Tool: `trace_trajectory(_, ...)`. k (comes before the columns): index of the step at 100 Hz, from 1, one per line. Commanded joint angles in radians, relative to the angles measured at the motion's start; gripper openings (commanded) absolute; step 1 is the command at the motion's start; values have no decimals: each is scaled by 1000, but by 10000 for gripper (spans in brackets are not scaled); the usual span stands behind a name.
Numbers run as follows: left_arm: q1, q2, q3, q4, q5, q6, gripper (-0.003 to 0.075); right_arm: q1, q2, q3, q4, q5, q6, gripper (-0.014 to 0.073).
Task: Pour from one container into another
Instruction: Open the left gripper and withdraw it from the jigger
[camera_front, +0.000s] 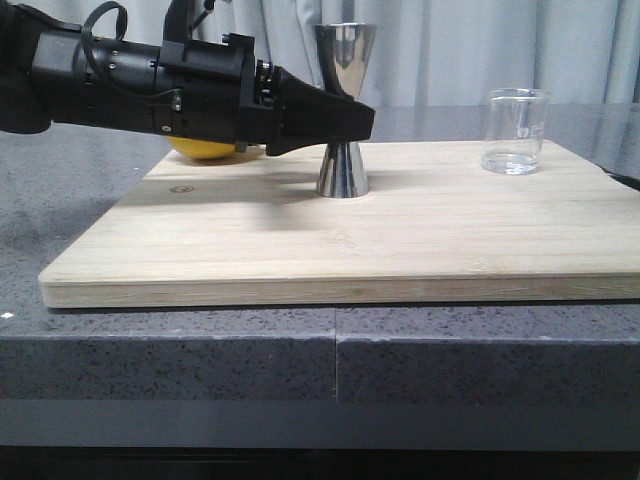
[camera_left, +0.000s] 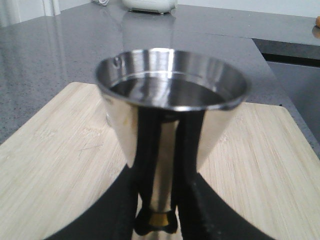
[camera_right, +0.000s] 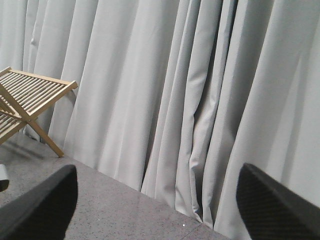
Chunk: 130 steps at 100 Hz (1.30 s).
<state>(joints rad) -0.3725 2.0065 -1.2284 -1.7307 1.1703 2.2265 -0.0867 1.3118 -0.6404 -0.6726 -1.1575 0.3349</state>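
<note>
The steel jigger (camera_front: 344, 110) stands upright on the wooden board (camera_front: 400, 250), near its back middle. My left gripper (camera_front: 352, 124) reaches in from the left and is shut on the jigger's waist. In the left wrist view the black fingers (camera_left: 120, 210) flank the gold band of the jigger (camera_left: 170, 95), whose upper cup seems to hold clear liquid. The glass beaker (camera_front: 516, 130) stands upright at the board's back right, apart from both grippers, with a thin layer of liquid at its bottom. My right gripper (camera_right: 157, 210) is open, holds nothing, and faces grey curtains; it is outside the front view.
A yellow fruit (camera_front: 205, 150) lies behind my left arm at the board's back left. The board rests on a grey speckled counter (camera_front: 80, 200). A wooden slatted rack (camera_right: 25, 100) stands by the curtains. A white appliance (camera_left: 150, 5) sits far back.
</note>
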Motion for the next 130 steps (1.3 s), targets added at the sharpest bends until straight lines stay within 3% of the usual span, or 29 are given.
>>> trace_trajectory(1,-8,-47,-22,-26,108,-6,229,-8,-32,-22,40,-81,-3,588)
trace_trajectory(58,-6,-51,-24,-38,108,-6,517,-8,-32,-22,48,-81,-3,588)
trace_trajectory(106,12,-86,-24,-16,108,-33,519,-8,-32,-22,54,-81,-3,588)
trace_trajectory(130,54,-140,-24,66,108,-92,517,-8,-32,-22,56,-81,-3,588)
